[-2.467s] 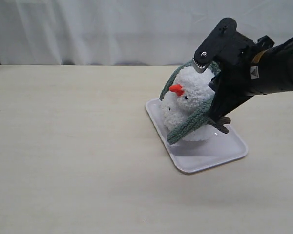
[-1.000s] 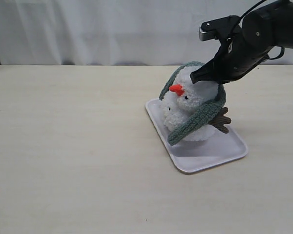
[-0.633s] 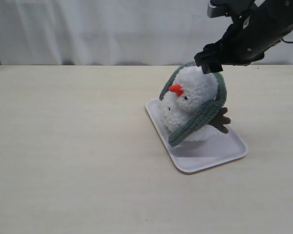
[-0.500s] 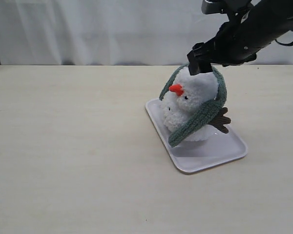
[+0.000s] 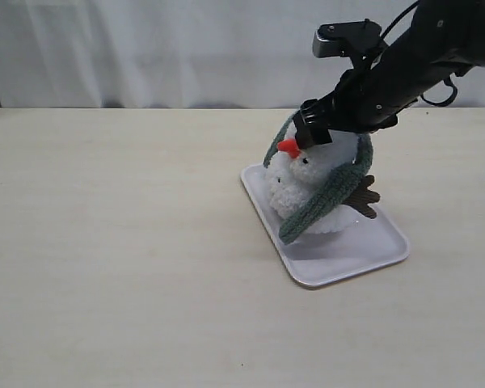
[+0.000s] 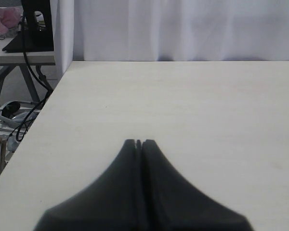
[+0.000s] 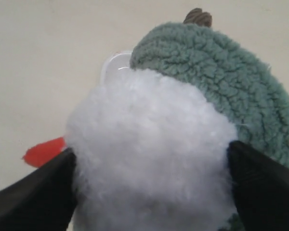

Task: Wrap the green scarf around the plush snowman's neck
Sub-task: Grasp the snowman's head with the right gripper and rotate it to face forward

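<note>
the right gripper (image 5: 322,133) hovers over the plush snowman (image 5: 289,192), which sits on a white tray (image 5: 364,250) on the table (image 5: 129,242). its jaws are still well open but closing and have hold of nothing. the green scarf (image 5: 315,206) is on the toy but sits high. it arches over the back of the head rather than lying in the neck crease, which i cannot make out. one end hangs across the body toward the tray, and the other drops past the orange nose (image 5: 288,147). the step in hand looks like closing on the snowman's head. to do that well, the gripper should pinch only white fluff, not fleece. it should do so gently, since the light toy could tip or slide off the tray. the right wrist view shows what the exterior view cannot: the dark fingers (image 7: 33,197) stand on either side of the head, with the scarf (image 7: 221,82) just beyond and a brown twig arm (image 7: 198,17) peeking past it. whether the pads touch the fluff is unclear. only the exterior view shows the hanging ends. the left wrist view shows neither toy nor scarf, just bare table and the left gripper (image 6: 139,143) pressed closed and empty.
</note>
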`<state>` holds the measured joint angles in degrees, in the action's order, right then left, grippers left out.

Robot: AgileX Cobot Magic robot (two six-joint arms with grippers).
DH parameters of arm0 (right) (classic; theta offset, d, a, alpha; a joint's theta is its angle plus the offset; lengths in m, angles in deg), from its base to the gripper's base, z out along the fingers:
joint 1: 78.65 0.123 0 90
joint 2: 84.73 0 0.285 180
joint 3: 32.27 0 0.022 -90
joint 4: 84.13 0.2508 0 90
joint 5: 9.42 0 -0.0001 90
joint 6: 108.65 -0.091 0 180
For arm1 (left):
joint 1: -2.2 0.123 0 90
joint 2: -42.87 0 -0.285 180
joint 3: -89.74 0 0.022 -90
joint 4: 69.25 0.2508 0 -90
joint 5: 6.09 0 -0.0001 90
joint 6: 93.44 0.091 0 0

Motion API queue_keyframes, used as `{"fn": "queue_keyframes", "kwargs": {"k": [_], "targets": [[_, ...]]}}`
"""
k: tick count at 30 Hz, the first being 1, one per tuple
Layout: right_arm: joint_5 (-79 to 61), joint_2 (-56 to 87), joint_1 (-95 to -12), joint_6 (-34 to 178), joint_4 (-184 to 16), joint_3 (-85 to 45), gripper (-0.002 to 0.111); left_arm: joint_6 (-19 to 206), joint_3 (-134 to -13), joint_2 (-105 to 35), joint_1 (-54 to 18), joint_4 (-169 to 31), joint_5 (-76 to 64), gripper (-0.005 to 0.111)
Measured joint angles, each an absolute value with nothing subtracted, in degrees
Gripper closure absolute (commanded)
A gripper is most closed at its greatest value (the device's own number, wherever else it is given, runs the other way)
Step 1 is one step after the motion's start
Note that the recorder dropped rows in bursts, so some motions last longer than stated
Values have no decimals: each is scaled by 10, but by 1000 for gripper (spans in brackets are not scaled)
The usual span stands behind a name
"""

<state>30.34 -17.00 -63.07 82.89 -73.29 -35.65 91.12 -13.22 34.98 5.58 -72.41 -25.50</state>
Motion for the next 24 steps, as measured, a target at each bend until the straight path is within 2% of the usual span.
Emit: {"fn": "queue_keyframes", "kwargs": {"k": [7, 18, 24], "targets": [[341, -174, -628, 988, -664, -357, 104, 911, -132, 350, 56, -724, -255, 107], [378, -174, -554, 1258, -660, -357, 104, 911, -132, 350, 56, -724, -255, 107], [381, -174, -510, 1345, -735, -357, 104, 911, -132, 350, 56, -724, -255, 107]]}}
